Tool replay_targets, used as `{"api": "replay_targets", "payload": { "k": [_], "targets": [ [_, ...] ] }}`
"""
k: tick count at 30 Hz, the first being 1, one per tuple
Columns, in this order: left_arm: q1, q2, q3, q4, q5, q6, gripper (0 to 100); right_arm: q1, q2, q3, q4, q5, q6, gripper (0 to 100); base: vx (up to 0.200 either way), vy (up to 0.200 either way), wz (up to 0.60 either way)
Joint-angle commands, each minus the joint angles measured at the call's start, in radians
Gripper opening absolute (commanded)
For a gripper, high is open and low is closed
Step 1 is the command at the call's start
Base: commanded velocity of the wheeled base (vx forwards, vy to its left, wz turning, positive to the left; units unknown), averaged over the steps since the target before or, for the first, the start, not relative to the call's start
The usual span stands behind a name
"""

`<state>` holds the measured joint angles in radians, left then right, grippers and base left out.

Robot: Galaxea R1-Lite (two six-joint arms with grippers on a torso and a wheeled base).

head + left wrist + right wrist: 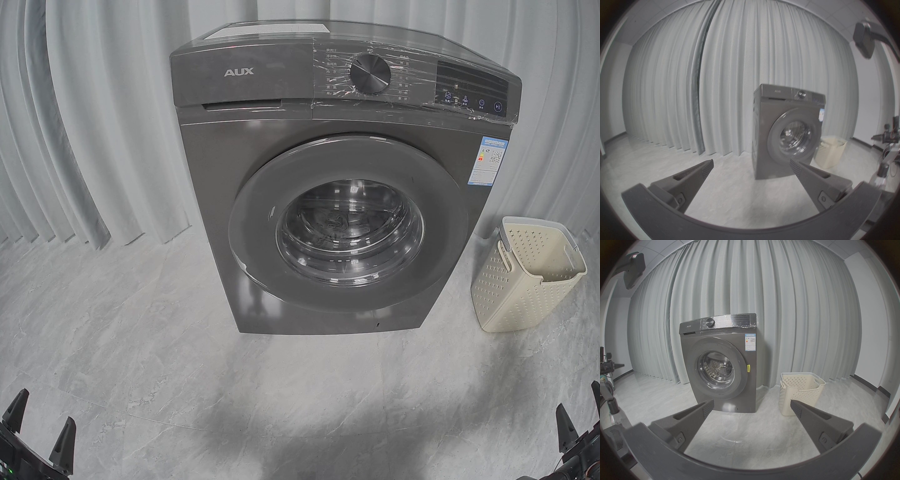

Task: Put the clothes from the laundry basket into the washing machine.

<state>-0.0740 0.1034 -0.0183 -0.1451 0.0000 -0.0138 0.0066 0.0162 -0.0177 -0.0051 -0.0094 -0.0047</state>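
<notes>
Right tool (pixel 578 405) partly cut off, laundry basket (pixel 528 275) depths hidden.

Pale pleated curtain (pixel 94 125), floor-to-ceiling, w/ darker seam strip (pixel 699 93). Grey marbled floor (pixel 156 350) runs fwd from curtain hem. White wall (pixel 870 333) adjoins curtain's end; dark skirting (pixel 865 382) at wall base.

The washing machine (pixel 347 156) is dark grey and shiny, with a blue and white sticker (pixel 488 161) and a yellow sticker (pixel 748 367). The laundry basket (pixel 512 300) is cream, dotted with little holes. The curtain (pixel 94 125) is pale grey. The floor (pixel 156 350) is light grey with wavy marble lines. The left claw (pixel 45 409) and right claw (pixel 579 397) are black.
</notes>
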Motion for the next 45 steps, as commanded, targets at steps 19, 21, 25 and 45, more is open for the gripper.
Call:
{"api": "replay_targets", "payload": {
  "k": [19,21,25,45],
  "targets": [
    [0.076,-0.099,0.017,0.144,0.011,0.012,100,0.044,0.251,-0.266,0.03,0.226,0.026,100,0.0,0.0,0.0],
    [0.077,-0.1,0.017,0.144,0.009,0.018,100,0.042,0.335,-0.262,0.016,0.292,0.048,100,0.0,0.0,0.0],
    [0.076,-0.1,0.018,0.144,0.009,0.012,100,0.044,0.475,-0.274,-0.003,0.411,0.043,100,0.0,0.0,0.0],
    [0.076,-0.1,0.017,0.144,0.011,0.012,100,0.243,1.084,-0.283,-0.423,0.433,0.173,100,0.0,-0.06,0.0]
  ]
}}
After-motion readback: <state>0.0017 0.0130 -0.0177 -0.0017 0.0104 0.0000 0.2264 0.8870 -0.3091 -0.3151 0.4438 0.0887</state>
